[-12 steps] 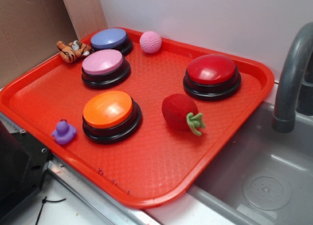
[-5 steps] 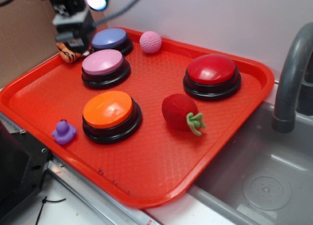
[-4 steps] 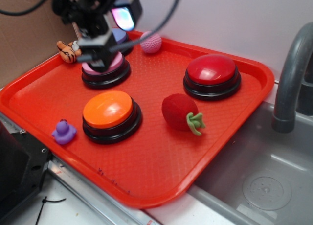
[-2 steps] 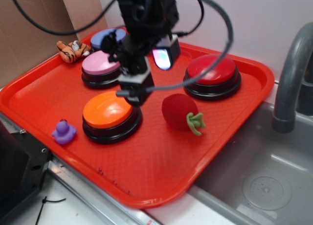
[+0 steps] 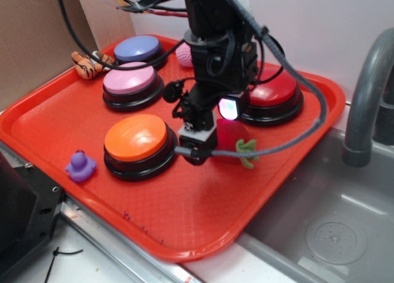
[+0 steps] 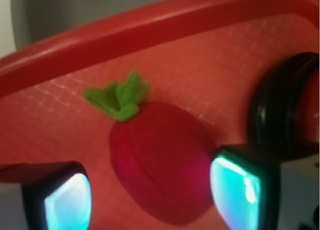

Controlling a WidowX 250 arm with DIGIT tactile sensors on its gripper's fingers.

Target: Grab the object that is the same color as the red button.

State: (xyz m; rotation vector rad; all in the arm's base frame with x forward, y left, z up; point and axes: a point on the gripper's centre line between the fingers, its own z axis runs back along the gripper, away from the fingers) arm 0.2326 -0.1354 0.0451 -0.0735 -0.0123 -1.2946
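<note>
Grey sink [image 5: 326,221] to my right, brown cardboard [image 5: 37,37] to my left; between them a red textured plastic tray [image 5: 203,215].

On the tray, left to right as I read it:
- small purple rubber duck [image 5: 80,166], near the front left rim;
- striped plush tiger [image 5: 89,63], at the far left rim;
- orange-topped dome button on a black base [image 5: 139,144];
- pink-topped dome button [image 5: 131,84];
- lavender-topped dome button [image 5: 139,50];
- pink crocheted ball [image 5: 183,54], mostly behind the arm;
- black robot gripper [image 5: 198,149], lowered beside the orange button; in my wrist view its glowing pads [image 6: 237,190] stand apart on either side of the fuzzy red plush strawberry with a green felt stem [image 6: 160,175], holding nothing;
- glossy red dome button on a black base [image 5: 277,95], just behind the strawberry.
</note>
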